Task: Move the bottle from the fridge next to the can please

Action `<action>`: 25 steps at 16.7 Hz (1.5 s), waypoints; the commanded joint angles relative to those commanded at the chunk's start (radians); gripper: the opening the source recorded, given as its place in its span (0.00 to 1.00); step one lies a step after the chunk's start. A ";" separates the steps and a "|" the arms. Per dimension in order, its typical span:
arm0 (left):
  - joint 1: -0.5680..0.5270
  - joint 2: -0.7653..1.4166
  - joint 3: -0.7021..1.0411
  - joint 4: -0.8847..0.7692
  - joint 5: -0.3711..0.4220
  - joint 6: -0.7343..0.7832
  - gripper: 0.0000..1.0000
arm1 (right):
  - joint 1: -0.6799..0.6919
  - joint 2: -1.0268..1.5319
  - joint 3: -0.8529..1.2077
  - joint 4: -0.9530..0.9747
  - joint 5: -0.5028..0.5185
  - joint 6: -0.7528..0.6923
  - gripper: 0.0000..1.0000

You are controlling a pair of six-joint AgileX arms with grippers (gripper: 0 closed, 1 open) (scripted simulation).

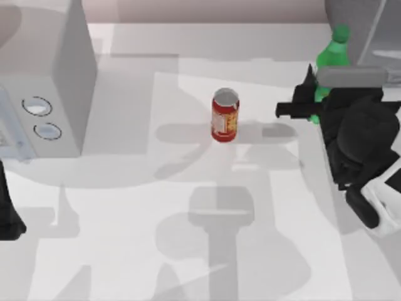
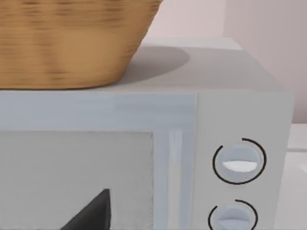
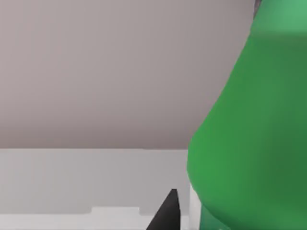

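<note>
At the top view's right edge stands the fridge [image 1: 369, 28], a large grey box-shaped cabinet with a pale glassy door panel, directly behind the right pincer [image 1: 313, 94]. Across the white worktop [image 1: 156, 207], far to that pincer's left, sits a light grey box with two round dials [image 1: 50, 94]; the left wrist view shows a woven tan basket [image 2: 67, 43] resting on its top. The right arm [image 1: 360, 144], black with a white segment, reaches up from the lower right, its pincer level with the bottle's body.

The bottle [image 1: 331, 59], translucent green plastic with a green cap, stands upright just beside the fridge front, touching or very nearly touching the right pincer; in the right wrist view its green body [image 3: 249, 124] sits very close to the camera, beside one dark fingertip [image 3: 165, 211]. Whether this pincer is closed on the bottle, or how wide it stands, cannot be told.

The can [image 1: 225, 115], a small red cylinder with yellow-white label and silver top, stands upright well to the left of the right pincer, apart from the bottle.

The left arm [image 1: 9, 213] sits parked at the left edge; one dark fingertip [image 2: 91, 213] of its pincer lies before the dialled box, its opening not discernible.
</note>
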 joint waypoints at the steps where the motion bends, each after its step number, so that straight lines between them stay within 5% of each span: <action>1: 0.000 0.000 0.000 0.000 0.000 0.000 1.00 | 0.001 0.001 0.001 0.001 0.001 -0.001 0.00; 5: 0.000 0.000 0.000 0.000 0.000 0.000 1.00 | 0.003 0.002 0.001 0.002 0.003 -0.002 0.00; 18: 0.000 0.000 0.000 0.000 0.000 0.000 1.00 | 0.003 0.002 0.001 0.002 0.003 -0.002 0.98; 25: 0.000 0.000 0.000 0.000 0.000 0.000 1.00 | 0.003 0.002 0.001 0.002 0.003 -0.002 1.00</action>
